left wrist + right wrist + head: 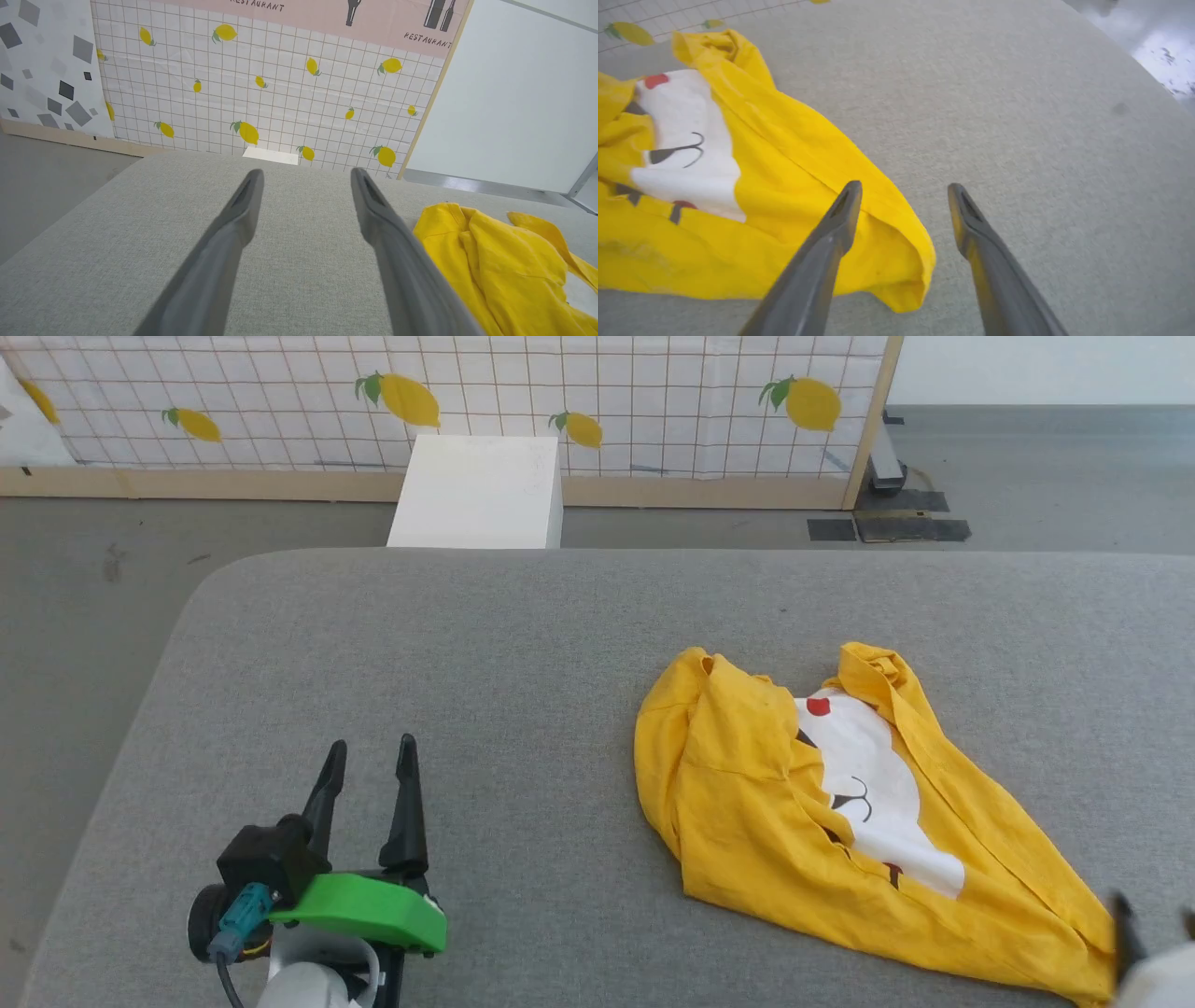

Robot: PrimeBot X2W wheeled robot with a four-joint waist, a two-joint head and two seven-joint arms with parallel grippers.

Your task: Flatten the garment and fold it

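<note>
The crumpled yellow T-shirt (747, 803) lies right of centre on the grey pad (467, 644); the right gripper (904, 185), fingers apart, straddles its corner, having just let go of it, while the left gripper (372, 744) waits spread, aside

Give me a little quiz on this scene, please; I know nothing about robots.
1. True or false: the bright yellow T-shirt with a cartoon face print lies neatly folded on the grey fabric-covered surface.
2. What lies under the left gripper? A) the T-shirt's print B) bare grey surface C) the T-shirt's sleeve
3. Fill in: the right gripper, at the T-shirt's edge, has its jaws ____.
Key: 1 false, it is crumpled; 2 B; 3 open.
</note>
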